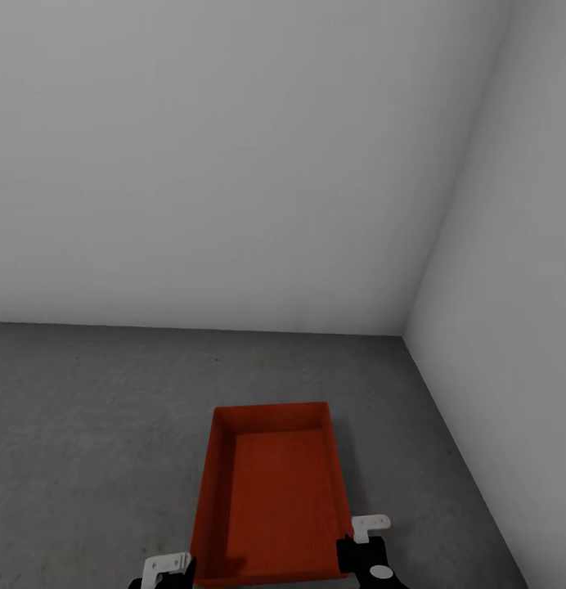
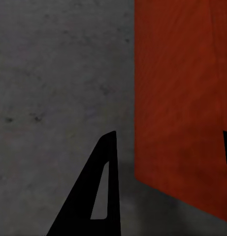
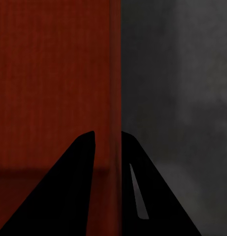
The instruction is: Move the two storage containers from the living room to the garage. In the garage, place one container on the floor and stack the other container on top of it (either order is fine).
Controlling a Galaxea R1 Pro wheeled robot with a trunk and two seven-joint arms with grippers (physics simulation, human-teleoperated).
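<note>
I see the red bin at 6 o'clock on the garage floor, stiff, thin-walled and probably light, my right gripper closed on its side wall, my left gripper open astride the other wall.

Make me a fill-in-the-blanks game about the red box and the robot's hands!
1. The red box is sitting on the grey ____.
2. Inside, the box is ____.
3. The right gripper has one finger on each side of the box's ____.
4. The left gripper is wide ____.

Missing words: floor; empty; wall; open
</note>
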